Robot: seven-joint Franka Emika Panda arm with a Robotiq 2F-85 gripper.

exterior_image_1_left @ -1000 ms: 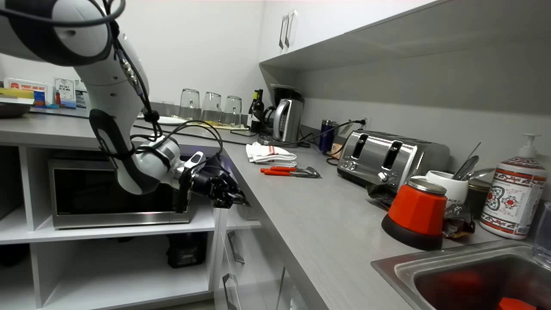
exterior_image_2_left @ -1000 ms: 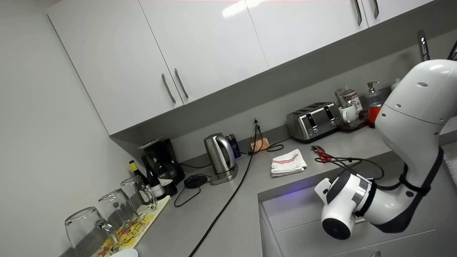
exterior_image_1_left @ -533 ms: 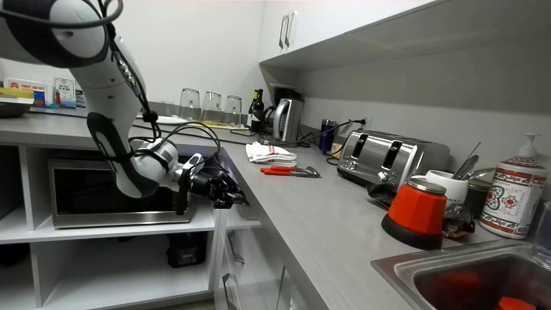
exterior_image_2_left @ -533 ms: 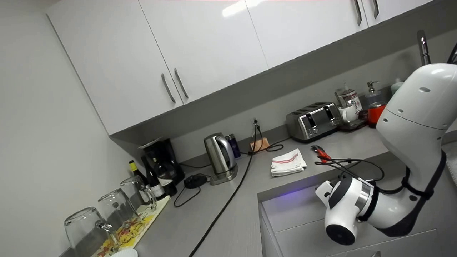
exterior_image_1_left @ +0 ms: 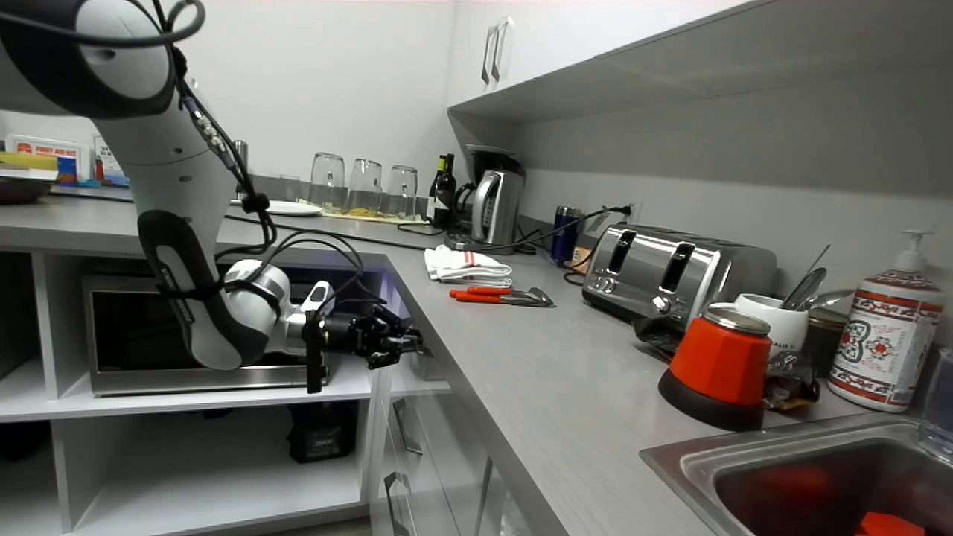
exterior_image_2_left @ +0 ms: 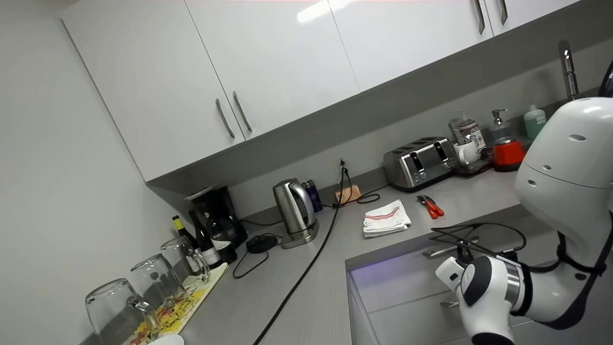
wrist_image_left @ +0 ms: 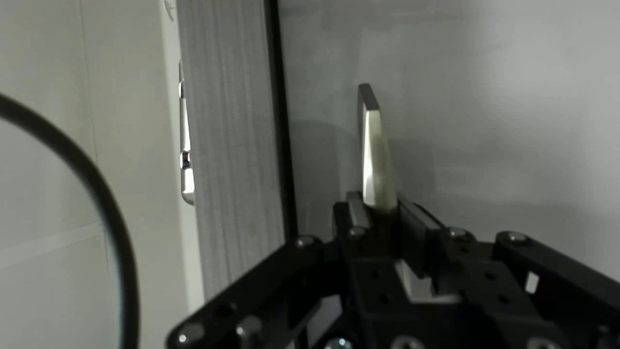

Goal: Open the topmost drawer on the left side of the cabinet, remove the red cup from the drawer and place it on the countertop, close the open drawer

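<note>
The topmost drawer (exterior_image_2_left: pixel 397 280) has a plain light front just under the countertop (exterior_image_2_left: pixel 306 297) and looks closed. Its silver bar handle (exterior_image_2_left: pixel 437 252) shows in an exterior view. In the wrist view my gripper (wrist_image_left: pixel 380 206) is shut on this drawer handle (wrist_image_left: pixel 377 160), one finger on each side, with the drawer front (wrist_image_left: pixel 494 116) behind it. The gripper (exterior_image_1_left: pixel 417 344) also shows in an exterior view, just below the countertop edge. White cabinet (exterior_image_1_left: pixel 447 447) fronts continue below. The red cup is out of view.
A folded towel (exterior_image_1_left: pixel 467 266), red-handled tool (exterior_image_1_left: pixel 491 295), toaster (exterior_image_1_left: pixel 670 272) and red-orange vessel (exterior_image_1_left: pixel 718 368) stand on the countertop. A sink (exterior_image_1_left: pixel 692 465) holds a red object (exterior_image_1_left: pixel 888 525). A microwave (exterior_image_1_left: pixel 208 380) sits in the shelf bay behind the arm.
The arm has lowered and drawn back, and the wrist has levelled. The gripper fingertips have stayed near the same spot by the drawer. Two drawer handles have come into view beside the arm.
</note>
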